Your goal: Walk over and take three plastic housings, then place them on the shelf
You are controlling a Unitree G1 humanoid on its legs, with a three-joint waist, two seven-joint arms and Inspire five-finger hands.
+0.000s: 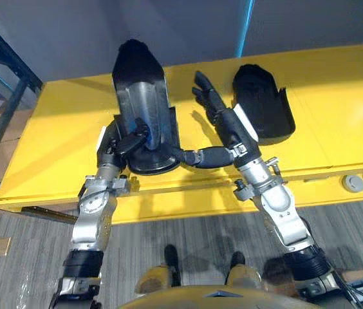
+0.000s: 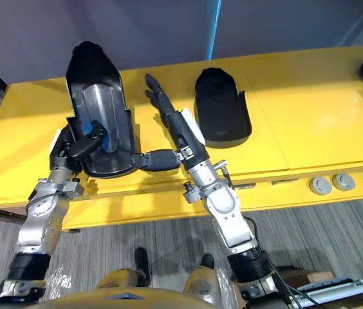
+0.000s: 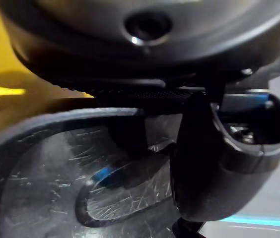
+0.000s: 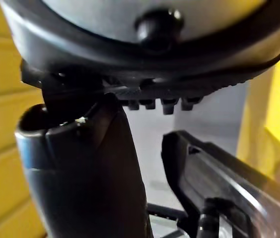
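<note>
Housing (image 1: 144, 96) held at near end by curled left hand (image 1: 130, 140) fingers; right hand (image 1: 226, 125) fingers straight, just beside it

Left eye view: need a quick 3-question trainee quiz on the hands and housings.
1. True or false: the left hand is shut on a black plastic housing, thumb inside it.
2. The right hand has its fingers: A) curled round a housing; B) straight, over the yellow shelf between two housings; C) hidden under a housing.
3. Fill in: the second housing lies on the robot's ___ side of the right hand.
Key: 1 true; 2 B; 3 right.
</note>
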